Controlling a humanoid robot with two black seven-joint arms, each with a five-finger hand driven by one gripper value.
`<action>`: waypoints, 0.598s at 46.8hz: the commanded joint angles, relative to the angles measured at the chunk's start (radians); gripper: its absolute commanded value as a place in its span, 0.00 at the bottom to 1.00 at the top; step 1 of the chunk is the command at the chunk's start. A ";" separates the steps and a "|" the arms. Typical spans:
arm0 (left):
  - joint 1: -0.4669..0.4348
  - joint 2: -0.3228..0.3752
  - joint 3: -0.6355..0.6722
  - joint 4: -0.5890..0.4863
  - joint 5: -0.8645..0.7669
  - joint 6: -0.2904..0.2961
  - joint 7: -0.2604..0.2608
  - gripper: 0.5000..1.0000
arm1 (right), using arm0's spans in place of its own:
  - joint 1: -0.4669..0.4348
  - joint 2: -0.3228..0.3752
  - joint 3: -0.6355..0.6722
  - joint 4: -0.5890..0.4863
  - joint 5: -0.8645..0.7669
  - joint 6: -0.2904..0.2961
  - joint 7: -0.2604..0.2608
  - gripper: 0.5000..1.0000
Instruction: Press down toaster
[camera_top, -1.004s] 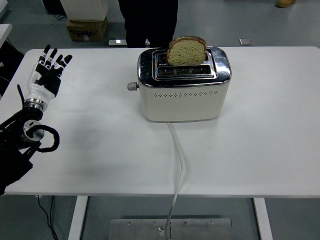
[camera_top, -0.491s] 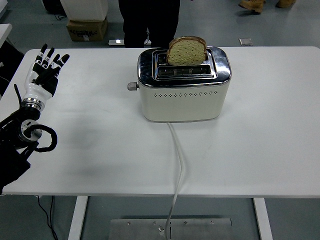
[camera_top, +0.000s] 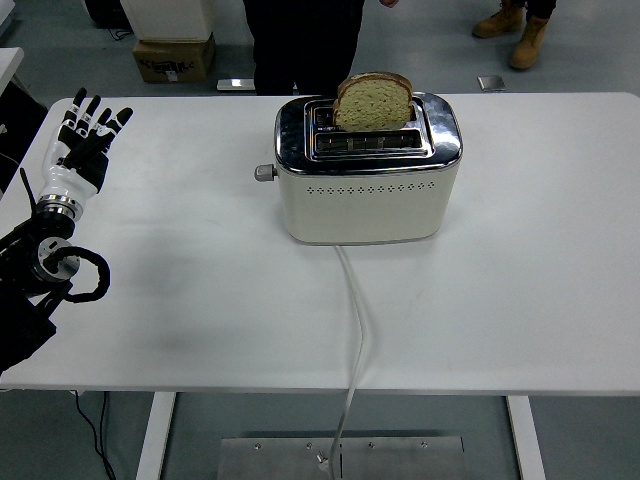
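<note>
— Since a second ago the left hand (camera_top: 85, 135) has drifted toward nine o'clock, away from the toaster (camera_top: 366, 170); nothing else on the bench (camera_top: 540, 300) has shifted.

— How are its fingers (camera_top: 97, 118)?

— Spread wide, pointing to twelve, holding nothing. No right hand shows.

— And the toaster?

— At the bench's centre, slightly toward twelve, bread (camera_top: 373, 101) standing tall in the rear slot, cord (camera_top: 355, 320) running to six. Its lever (camera_top: 264, 172) juts from the nine o'clock end, apparently up.

— Relative to the fingers?

— Well apart, at their three o'clock.

— What might go wrong?

— Likely a sideways shove: the lever is small, so spread fingers arriving from nine could slide the toaster rather than press down.
</note>
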 joint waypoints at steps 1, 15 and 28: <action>0.000 0.002 0.000 -0.001 0.000 0.001 0.000 1.00 | 0.000 0.000 0.001 0.000 -0.001 0.000 0.000 1.00; -0.003 0.038 0.002 -0.001 0.019 0.012 0.000 1.00 | 0.000 0.000 0.001 0.001 0.001 0.000 0.000 1.00; -0.012 0.100 0.009 -0.001 0.144 0.003 0.002 1.00 | 0.000 0.000 0.001 0.001 0.001 0.000 0.000 1.00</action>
